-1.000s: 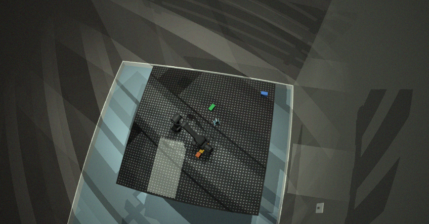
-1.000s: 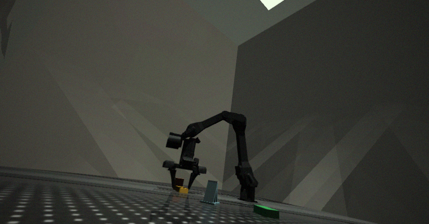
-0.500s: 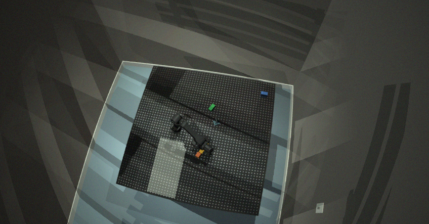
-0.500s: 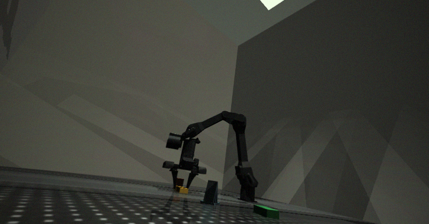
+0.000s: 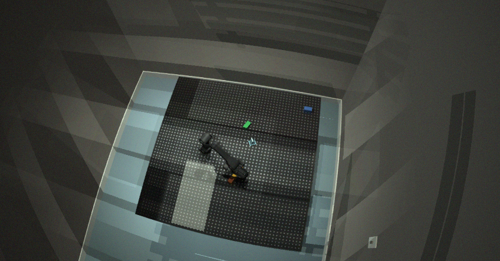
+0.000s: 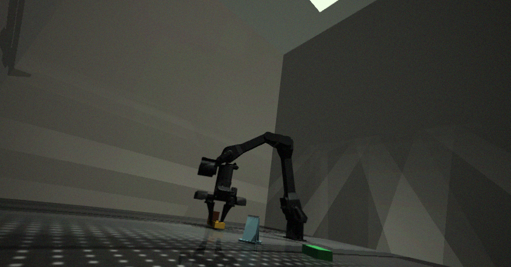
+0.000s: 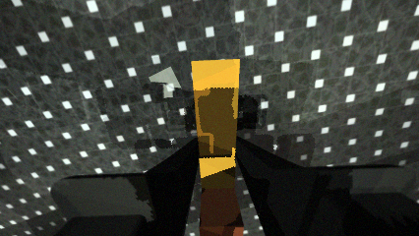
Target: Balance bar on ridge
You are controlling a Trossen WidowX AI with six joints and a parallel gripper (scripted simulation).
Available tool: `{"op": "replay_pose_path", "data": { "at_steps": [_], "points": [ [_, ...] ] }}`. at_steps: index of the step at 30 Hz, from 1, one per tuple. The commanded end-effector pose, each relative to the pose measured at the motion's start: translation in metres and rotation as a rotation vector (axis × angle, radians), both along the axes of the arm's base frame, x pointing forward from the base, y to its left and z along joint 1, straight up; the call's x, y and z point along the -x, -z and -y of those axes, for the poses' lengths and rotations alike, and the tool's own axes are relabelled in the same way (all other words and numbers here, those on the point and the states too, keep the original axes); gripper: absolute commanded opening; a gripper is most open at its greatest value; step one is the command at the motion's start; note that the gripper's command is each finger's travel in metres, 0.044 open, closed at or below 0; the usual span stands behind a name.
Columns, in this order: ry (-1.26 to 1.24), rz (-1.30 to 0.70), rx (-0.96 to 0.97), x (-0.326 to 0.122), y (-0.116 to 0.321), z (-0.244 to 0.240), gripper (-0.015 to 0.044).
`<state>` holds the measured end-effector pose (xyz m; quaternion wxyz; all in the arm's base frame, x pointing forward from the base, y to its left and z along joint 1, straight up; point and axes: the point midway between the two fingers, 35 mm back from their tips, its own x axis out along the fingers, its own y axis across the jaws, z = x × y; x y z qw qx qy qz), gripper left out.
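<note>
The bar is a yellow beam (image 5: pixel 233 175) (image 6: pixel 219 225) (image 7: pixel 215 74) with a taller orange-brown block (image 5: pixel 230 180) (image 6: pixel 216 215) (image 7: pixel 220 206) at one end. It lies low at the dark dotted table top, and I cannot tell whether it touches. My gripper (image 6: pixel 216 223) (image 7: pixel 216 141) is shut on the yellow part, with one finger along each long side. The fingertips are hidden behind the arm in the top view. The light-blue ridge (image 5: pixel 252 142) (image 6: pixel 252 228) stands upright on its base, apart from the bar, with nothing on top.
A green block (image 5: pixel 246 124) (image 6: pixel 317 252) lies beyond the ridge. A blue block (image 5: pixel 308 108) lies near the far right corner of the dotted surface. A pale rectangular patch (image 5: pixel 193 202) lies left of the bar in the top view.
</note>
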<state>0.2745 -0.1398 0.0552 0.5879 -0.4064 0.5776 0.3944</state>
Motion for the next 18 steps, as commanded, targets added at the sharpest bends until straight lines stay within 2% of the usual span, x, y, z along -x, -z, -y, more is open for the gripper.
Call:
{"op": "replay_pose_path", "data": {
  "at_steps": [1,18],
  "points": [
    [0.0,0.007,0.005,-0.003,-0.01,0.001,0.0],
    [-0.001,0.007,0.007,-0.004,-0.054,0.002,0.0]
  ]
}}
